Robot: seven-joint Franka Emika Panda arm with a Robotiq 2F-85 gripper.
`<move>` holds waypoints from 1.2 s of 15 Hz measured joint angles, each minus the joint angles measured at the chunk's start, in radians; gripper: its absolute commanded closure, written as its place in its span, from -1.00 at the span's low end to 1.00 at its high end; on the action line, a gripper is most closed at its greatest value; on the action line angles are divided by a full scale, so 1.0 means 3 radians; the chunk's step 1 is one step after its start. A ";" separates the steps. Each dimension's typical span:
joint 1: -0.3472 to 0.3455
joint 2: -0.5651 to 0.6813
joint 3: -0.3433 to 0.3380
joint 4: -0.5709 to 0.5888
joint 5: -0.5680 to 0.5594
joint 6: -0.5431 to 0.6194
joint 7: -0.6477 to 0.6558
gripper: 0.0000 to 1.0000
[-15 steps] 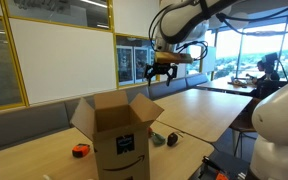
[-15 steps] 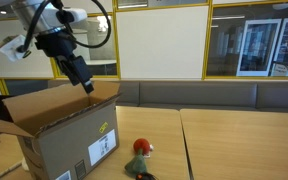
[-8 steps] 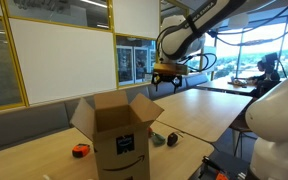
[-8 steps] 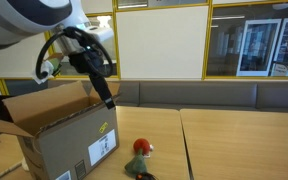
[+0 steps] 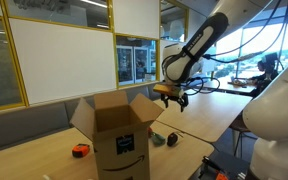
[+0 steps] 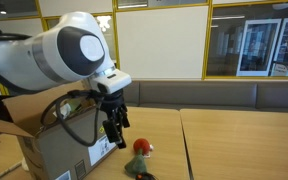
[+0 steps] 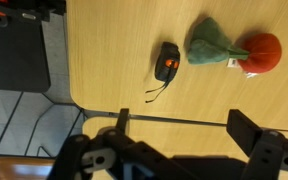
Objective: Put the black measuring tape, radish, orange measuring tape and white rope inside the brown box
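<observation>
The brown box (image 5: 119, 135) (image 6: 54, 140) stands open on the wooden table, flaps up. Beside it lie the radish (image 7: 262, 50) (image 6: 141, 148) (image 5: 156, 137), red with green leaves, and the black measuring tape (image 7: 167, 62) (image 5: 172, 139), a dark case with a thin cord. On the box's other side rests the orange measuring tape (image 5: 81, 150). My gripper (image 5: 172, 97) (image 6: 114, 125) (image 7: 184, 128) hangs open above the table near the radish and black tape, with nothing between its fingers. The white rope is partly in view on the orange tape's side of the box.
The table edge (image 7: 134, 112) runs just under the gripper, with floor and a dark chair (image 7: 14, 50) beyond. A second table (image 6: 244, 140) adjoins. A bench (image 6: 214, 95) lines the wall. A person (image 5: 269, 68) sits far back.
The gripper has moved away from above the box and come down toward the table beside it, over the radish and black tape. It stayed open.
</observation>
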 measured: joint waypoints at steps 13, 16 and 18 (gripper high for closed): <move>0.0386 0.1411 -0.0823 0.0196 0.0150 0.1040 0.0727 -1.00; 0.0509 0.1702 -0.0956 0.0301 0.0438 0.1175 0.0548 -1.00; 0.0562 0.1864 -0.0998 0.0387 0.0667 0.1204 0.0367 -1.00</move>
